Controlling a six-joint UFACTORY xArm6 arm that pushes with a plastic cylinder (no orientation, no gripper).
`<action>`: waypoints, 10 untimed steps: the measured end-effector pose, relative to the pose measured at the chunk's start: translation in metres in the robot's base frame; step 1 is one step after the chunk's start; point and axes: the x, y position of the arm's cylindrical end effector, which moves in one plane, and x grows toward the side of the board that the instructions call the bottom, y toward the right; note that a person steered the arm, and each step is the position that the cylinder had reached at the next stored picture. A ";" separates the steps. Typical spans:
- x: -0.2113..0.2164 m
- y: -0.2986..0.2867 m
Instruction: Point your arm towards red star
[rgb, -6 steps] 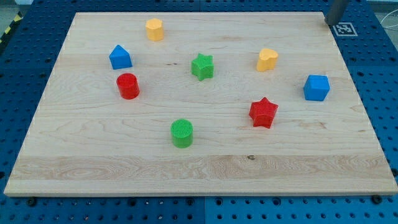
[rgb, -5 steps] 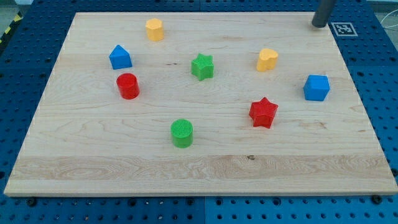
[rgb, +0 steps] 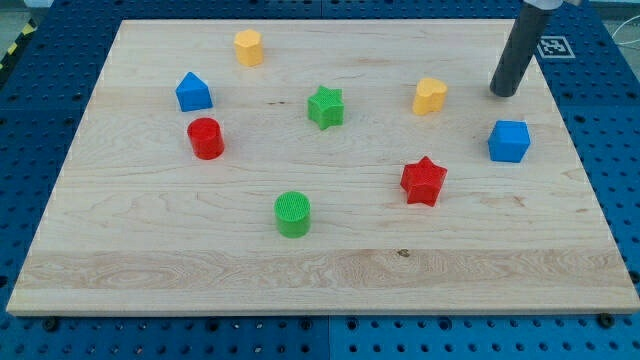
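No gripper here, just my tip up between yellow block and blue cube, red star below-left, lane looks open.

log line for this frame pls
phase: approach | my tip: view's upper right, between yellow block and blue cube | red star: untouched, below-left of tip

The rod runs up to a pale mount at the view's top edge, so its upper end is in view. The square marker behind it is partly hidden.
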 end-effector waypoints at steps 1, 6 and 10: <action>0.013 -0.015; 0.085 -0.058; 0.156 -0.071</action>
